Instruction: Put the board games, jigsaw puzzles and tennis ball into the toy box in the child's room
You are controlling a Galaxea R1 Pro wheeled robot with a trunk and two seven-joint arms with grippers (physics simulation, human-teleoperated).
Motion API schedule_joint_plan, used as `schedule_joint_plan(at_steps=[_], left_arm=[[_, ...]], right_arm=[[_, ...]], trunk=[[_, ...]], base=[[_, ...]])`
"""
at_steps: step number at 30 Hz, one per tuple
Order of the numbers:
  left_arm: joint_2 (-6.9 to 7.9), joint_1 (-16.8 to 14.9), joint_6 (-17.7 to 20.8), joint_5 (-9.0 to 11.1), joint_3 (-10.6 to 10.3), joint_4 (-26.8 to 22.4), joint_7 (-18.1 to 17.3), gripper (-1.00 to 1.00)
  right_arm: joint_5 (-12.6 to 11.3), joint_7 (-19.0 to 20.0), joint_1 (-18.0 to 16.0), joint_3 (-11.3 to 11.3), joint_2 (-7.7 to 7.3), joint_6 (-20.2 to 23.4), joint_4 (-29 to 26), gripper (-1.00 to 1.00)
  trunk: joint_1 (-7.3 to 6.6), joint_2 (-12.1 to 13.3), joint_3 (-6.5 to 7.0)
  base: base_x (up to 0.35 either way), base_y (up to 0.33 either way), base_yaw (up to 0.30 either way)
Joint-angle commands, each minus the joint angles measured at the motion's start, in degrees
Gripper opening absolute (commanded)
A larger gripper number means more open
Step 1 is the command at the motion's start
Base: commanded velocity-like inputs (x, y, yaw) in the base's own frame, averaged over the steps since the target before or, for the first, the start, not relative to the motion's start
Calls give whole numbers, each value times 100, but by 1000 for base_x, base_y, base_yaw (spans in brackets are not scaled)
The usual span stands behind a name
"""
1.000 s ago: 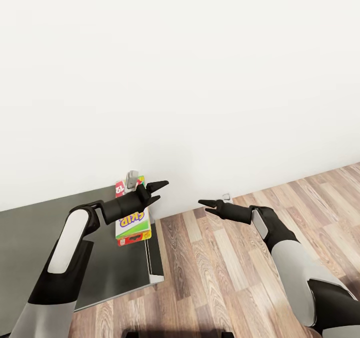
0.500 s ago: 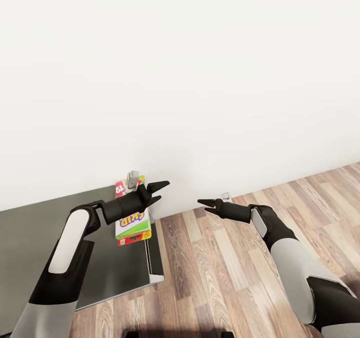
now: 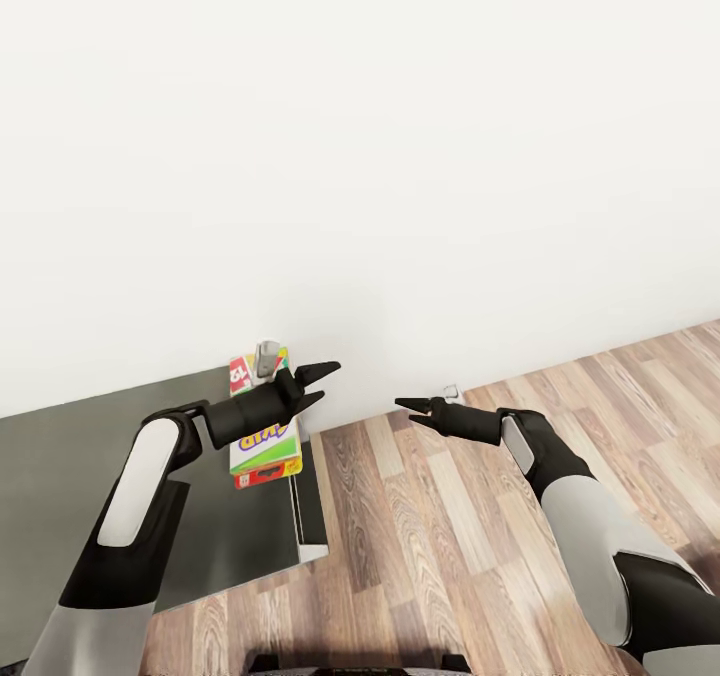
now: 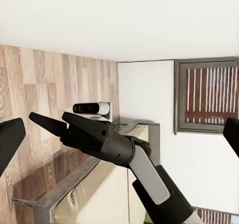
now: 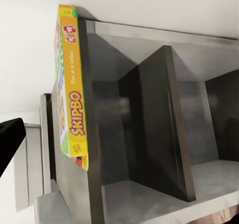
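A long Skip-Bo board game (image 3: pixel 266 443) lies flat on the dark-grey top of the table (image 3: pixel 90 476), close to its corner by the wall. A red edge shows under the box. My left gripper (image 3: pixel 316 383) only crosses in front of the box in the head view, well away from it, open, with nothing between its fingers. My right gripper (image 3: pixel 411 412) hangs over the wooden floor to the right of the table, open and empty. In the right wrist view the Skip-Bo box (image 5: pixel 69 97) shows edge-on atop the table's side. In the left wrist view my right gripper (image 4: pixel 49 118) points across.
A white wall (image 3: pixel 400 156) stands directly behind the table. Wooden floor (image 3: pixel 440 536) spreads to the right. The side of the table has dark open compartments (image 5: pixel 149 134). A small white object (image 3: pixel 452 392) sits at the foot of the wall.
The whole picture has shifted very slightly, so the camera moved. Both arms and the Skip-Bo box keep their places.
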Motion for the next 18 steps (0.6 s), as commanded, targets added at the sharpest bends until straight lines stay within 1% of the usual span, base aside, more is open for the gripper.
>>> schedule_joint_plan(at_steps=[1, 2, 4, 5, 8, 18], left_arm=[[-2, -4, 17, 105, 3, -4, 34, 100], [-2, -4, 17, 105, 3, -4, 34, 100], [2, -5, 18, 225, 2, -4, -39, 100], [2, -5, 18, 225, 2, -4, -39, 100], [9, -5, 19, 372, 1, -4, -136, 100], [20, -6, 20, 492, -5, -4, -215, 100]], right_arm=[[-14, 9, -4, -11, 0, 32, 3, 100], [-14, 9, -4, -11, 0, 32, 3, 100], [-15, 10, -6, -10, -2, 34, 3, 100], [-15, 10, -6, -10, -2, 34, 3, 100], [-16, 13, -7, -13, -3, 36, 4, 100], [-17, 18, -8, -10, -4, 37, 4, 100]], trunk=[[1, -5, -14], [1, -5, -23], [1, -5, -41], [1, -5, -49], [1, -5, -77], [1, -5, -169]], base=[[0, 0, 0], [0, 0, 0], [0, 0, 0], [0, 0, 0], [0, 0, 0], [0, 0, 0]])
